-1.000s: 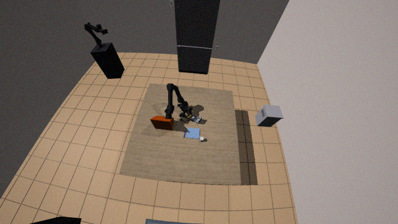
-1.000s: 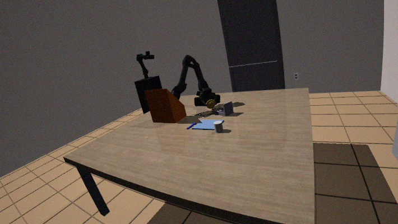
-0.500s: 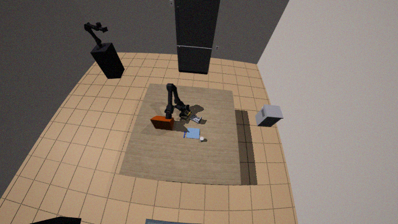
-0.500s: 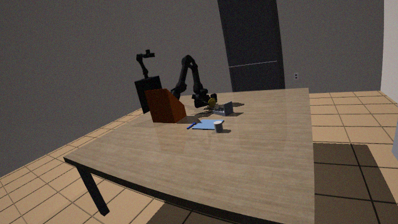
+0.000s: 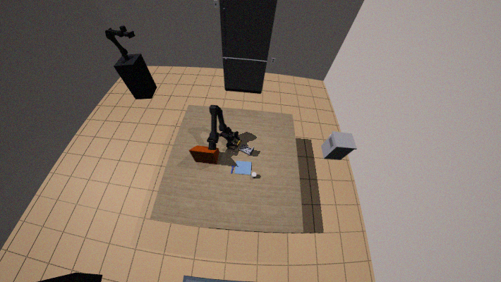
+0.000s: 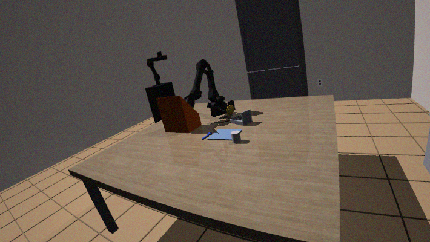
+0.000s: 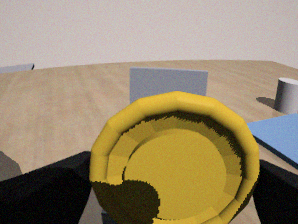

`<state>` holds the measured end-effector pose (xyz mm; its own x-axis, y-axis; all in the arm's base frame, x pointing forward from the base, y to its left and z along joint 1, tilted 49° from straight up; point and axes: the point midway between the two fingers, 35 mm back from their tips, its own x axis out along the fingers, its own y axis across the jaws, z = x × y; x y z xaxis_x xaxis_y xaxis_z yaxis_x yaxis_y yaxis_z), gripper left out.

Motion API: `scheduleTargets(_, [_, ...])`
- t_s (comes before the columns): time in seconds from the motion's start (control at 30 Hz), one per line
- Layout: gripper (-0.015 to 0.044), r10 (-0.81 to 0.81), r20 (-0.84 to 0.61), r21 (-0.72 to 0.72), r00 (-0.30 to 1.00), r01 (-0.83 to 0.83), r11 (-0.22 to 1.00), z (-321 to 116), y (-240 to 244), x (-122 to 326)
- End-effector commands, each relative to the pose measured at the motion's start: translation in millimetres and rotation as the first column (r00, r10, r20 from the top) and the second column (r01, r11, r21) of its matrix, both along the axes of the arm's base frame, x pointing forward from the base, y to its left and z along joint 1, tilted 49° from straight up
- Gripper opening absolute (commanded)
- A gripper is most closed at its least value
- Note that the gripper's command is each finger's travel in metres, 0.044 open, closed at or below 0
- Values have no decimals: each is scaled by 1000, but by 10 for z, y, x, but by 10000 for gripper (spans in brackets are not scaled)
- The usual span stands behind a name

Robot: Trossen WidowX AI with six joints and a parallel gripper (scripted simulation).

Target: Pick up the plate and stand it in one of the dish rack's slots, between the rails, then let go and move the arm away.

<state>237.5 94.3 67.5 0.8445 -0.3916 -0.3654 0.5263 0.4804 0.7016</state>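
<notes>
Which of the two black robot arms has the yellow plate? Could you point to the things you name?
The near arm [image 5: 214, 123] [image 6: 198, 81], beside the orange block [image 5: 206, 156] [image 6: 175, 116]; the far arm [image 5: 118, 44] [image 6: 155, 72], on a black pedestal [image 5: 137, 79] [image 6: 160, 91], holds no plate [image 5: 238, 142] [image 6: 230, 110] [image 7: 175, 170].

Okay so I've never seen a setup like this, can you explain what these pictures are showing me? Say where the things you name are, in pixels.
It's two black jointed arms, one on a wooden table [image 5: 226, 208] [image 6: 257, 169] and one on a black pedestal. One picture looks down from high up, one looks across the table from a corner, and one comes from a camera on the table arm's wrist.

That arm's gripper [image 5: 236, 144] [image 6: 229, 109] [image 7: 174, 167] has its fingers closed on a yellow plate [image 5: 238, 142] [image 6: 230, 110] [image 7: 175, 172], held up near a grey dish rack [image 5: 252, 151] [image 6: 246, 117] [image 7: 168, 82].

Also on the table are an orange-brown block [image 5: 205, 155] [image 6: 177, 115], a flat light-blue square [image 5: 243, 168] [image 6: 223, 134] [image 7: 282, 132], a small blue item and a whitish cylinder [image 5: 254, 174] [image 6: 235, 137] [image 7: 288, 95].
</notes>
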Motion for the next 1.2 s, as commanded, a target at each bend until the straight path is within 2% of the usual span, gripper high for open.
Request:
scheduleTargets(0.0, [0, 1, -8, -9, 1000, -1, 1000, -25, -54, 48])
scheduleTargets(1.17, [0, -8, 24, 27, 1000, 7, 1000, -124, -235, 432])
